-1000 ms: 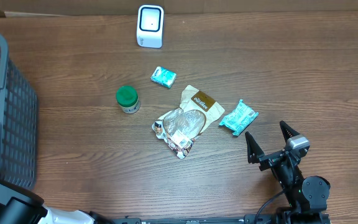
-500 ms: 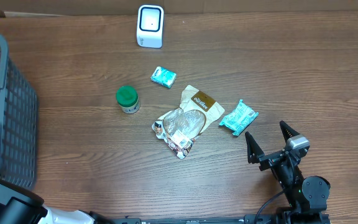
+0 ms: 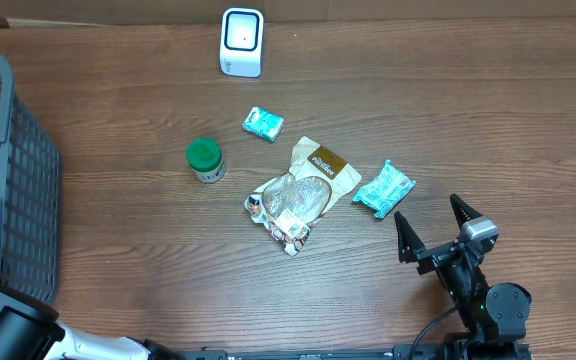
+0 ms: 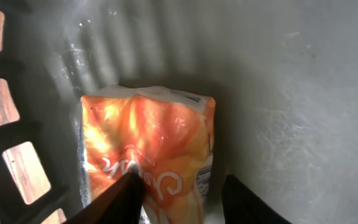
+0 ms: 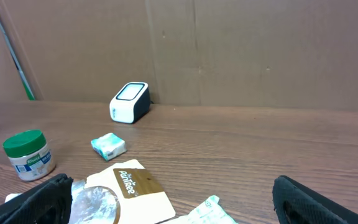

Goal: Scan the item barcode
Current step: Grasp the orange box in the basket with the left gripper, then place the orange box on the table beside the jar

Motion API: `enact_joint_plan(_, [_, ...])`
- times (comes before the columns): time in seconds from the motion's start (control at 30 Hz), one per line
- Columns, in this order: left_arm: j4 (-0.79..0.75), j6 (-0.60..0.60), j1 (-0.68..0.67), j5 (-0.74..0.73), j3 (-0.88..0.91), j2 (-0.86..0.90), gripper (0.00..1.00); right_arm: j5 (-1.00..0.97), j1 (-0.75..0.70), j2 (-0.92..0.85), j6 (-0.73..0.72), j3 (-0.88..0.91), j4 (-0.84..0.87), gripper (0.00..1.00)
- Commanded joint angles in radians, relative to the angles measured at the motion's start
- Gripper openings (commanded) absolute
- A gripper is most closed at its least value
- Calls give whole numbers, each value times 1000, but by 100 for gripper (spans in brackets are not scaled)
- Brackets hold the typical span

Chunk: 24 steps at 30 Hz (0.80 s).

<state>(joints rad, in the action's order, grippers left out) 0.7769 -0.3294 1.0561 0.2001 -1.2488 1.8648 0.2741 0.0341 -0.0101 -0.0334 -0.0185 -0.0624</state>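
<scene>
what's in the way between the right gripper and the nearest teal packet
Nothing visible: only bare table lies between the open right gripper and the teal packet just ahead; the brown pouch lies beyond it.

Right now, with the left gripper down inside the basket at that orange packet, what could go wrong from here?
1. The orange packet looks glossy and soft, and the left gripper is at only its near end: a grip may slip or pinch film alone.
2. The packet lies close against the basket wall, so a finger may catch the grid.
3. The scanner stands far across the table; a loose hold could drop the packet on the way.
</scene>
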Motion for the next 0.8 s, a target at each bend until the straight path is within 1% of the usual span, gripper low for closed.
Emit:
enact_joint_plan(0.0, [3,16,11,-10,23,93,26,1,-2,7,-4,11,6,100])
enact_joint_plan(0.03, [4,16,10,-10,23,93,12,0,-2,7,-5,11,6,100])
enact_joint_plan(0.07, [5,16,10,-10,23,90,4,0,-2,7,-5,11,6,100])
enact_joint_plan(0.17, [19,16,10,-11,12,81,4,1,-2,7,-5,11,6,100])
enact_joint_plan(0.27, [65,16,10,-39,-34,70,4,1,-2,7,-4,11,6,100])
enact_joint_plan(0.33, [109,16,10,-127,-100,48,4,0,-2,7,-5,11,6,100])
enact_joint_plan(0.47, [158,14,-2,-367,-263,-15,4,0,-2,7,-4,11,6,100])
enact_joint_plan(0.53, [166,-3,-16,-447,-349,-60,4,0,-2,7,-5,11,6,100])
enact_joint_plan(0.67, [169,-16,-56,-552,-452,-163,4,1,-2,7,-4,11,6,100])
enact_joint_plan(0.77, [150,-38,-136,-653,-485,-272,4,0,-2,7,-5,11,6,100])
